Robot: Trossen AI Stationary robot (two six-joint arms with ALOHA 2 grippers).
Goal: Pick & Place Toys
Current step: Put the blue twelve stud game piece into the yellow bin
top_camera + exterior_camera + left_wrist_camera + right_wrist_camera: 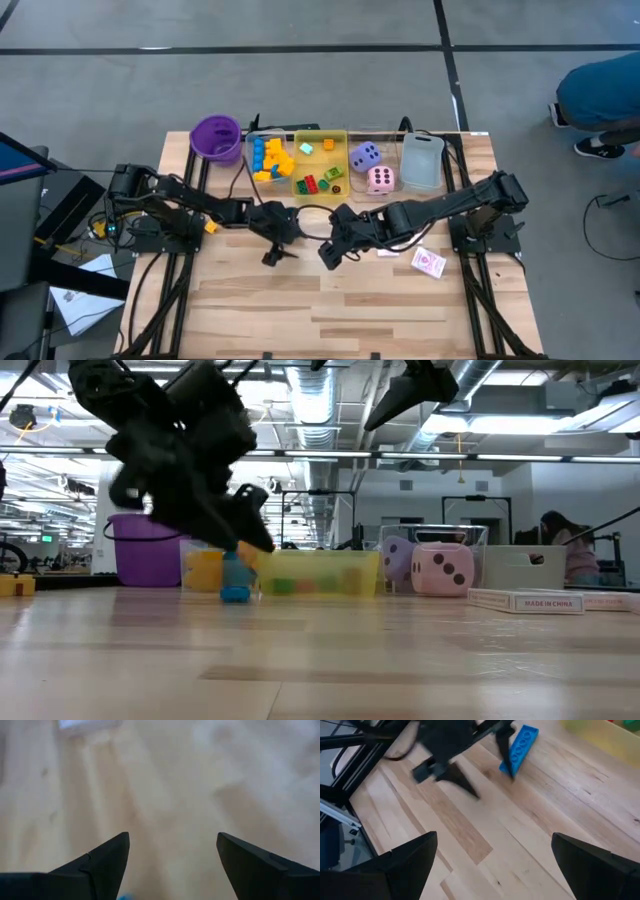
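Observation:
My left gripper hangs open low over the middle of the table. A long blue block lies on the wood just outside one of its fingers, and nothing sits between the fingers. My right gripper hovers open higher up, just to the right, with nothing in it. More toys sit in trays at the far edge: yellow and blue blocks, mixed blocks in the yellow tray, and a purple die and a pink die. Red-patterned cards lie flat at the right. My left gripper stands with its fingers still higher than the blue block. Neither finger touches it. The block rests on the table, outside the gap between the fingers.
A purple cup stands at the far left and a grey tray at the far right. Bare wood runs from both grippers to the table's near edge. A person shows beyond the table's far right corner.

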